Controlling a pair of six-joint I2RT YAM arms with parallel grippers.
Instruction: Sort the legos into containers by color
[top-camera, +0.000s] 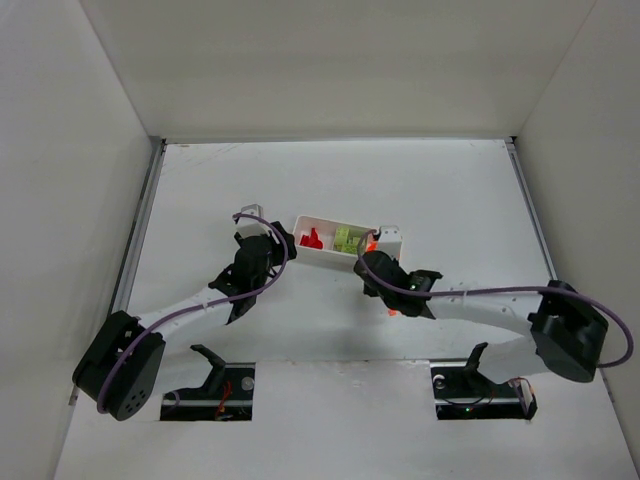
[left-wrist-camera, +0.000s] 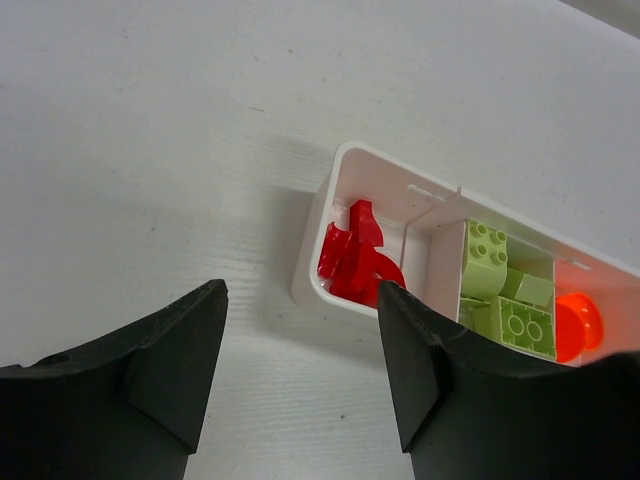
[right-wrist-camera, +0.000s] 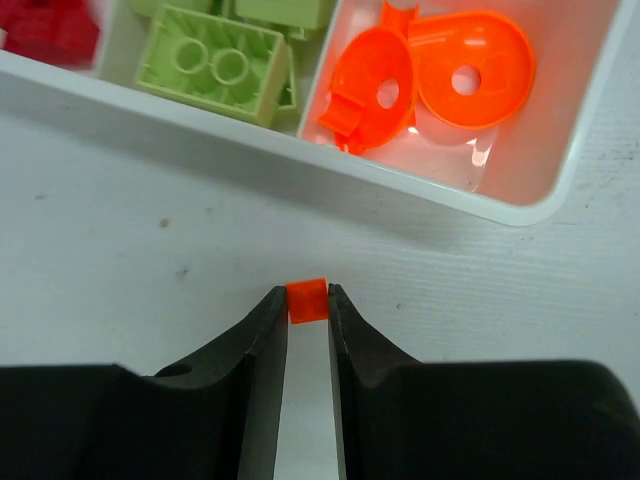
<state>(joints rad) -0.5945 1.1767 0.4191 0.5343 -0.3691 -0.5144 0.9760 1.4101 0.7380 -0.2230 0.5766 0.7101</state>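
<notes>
The white tray (top-camera: 326, 256) lies across the middle of the table, its three compartments side by side. Red legos (left-wrist-camera: 352, 255) fill the left one, lime green legos (right-wrist-camera: 210, 65) the middle one, and orange round pieces (right-wrist-camera: 430, 75) the right one. My right gripper (right-wrist-camera: 308, 302) is shut on a tiny orange lego (right-wrist-camera: 307, 299), pinched at the fingertips just above the table, a short way in front of the tray's near wall (right-wrist-camera: 200, 115). My left gripper (left-wrist-camera: 303, 300) stands open with nothing in it, close to the tray's left end (left-wrist-camera: 320, 215).
White walls close the table in on the left, back and right. A small orange-red bit (top-camera: 391, 311) shows beside my right forearm. In the top view my left gripper (top-camera: 272, 242) and right gripper (top-camera: 371, 264) flank the tray.
</notes>
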